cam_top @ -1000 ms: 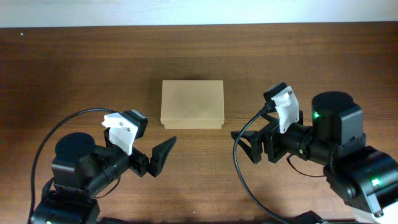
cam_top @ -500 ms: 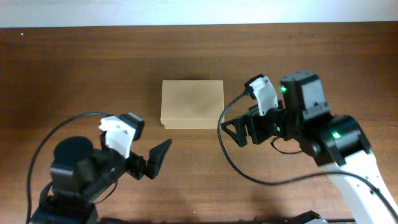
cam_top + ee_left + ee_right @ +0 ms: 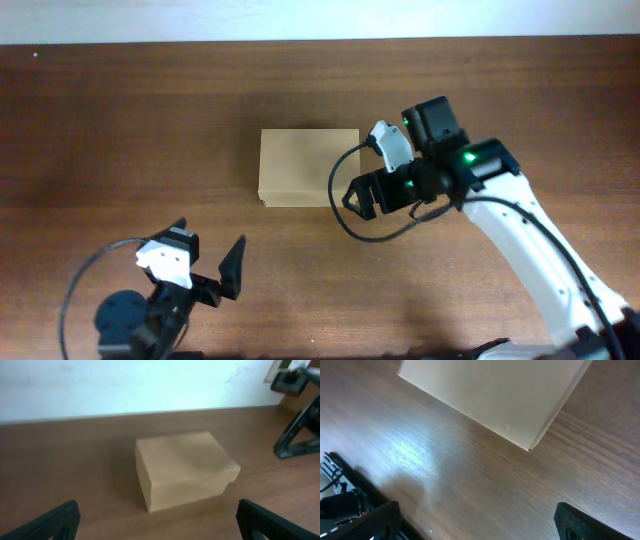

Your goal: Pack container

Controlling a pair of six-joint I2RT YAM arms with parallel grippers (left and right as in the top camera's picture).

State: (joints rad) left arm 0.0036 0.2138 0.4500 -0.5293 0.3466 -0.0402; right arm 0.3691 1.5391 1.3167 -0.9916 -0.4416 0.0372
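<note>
The cardboard box (image 3: 309, 167) sits shut in the middle of the table (image 3: 120, 120). The right gripper (image 3: 352, 197) hangs by its lower right corner, jaws wide open, holding nothing. It should go slowly and get under the lid edge. The left gripper (image 3: 205, 275), at the lower left, is wide open and empty too. The left wrist view and the overhead view show the lid's front lip.

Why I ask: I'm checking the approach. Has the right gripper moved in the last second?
Yes. In the overhead view the right gripper has swung from well right of the container to its near right corner, jaws open.
</note>
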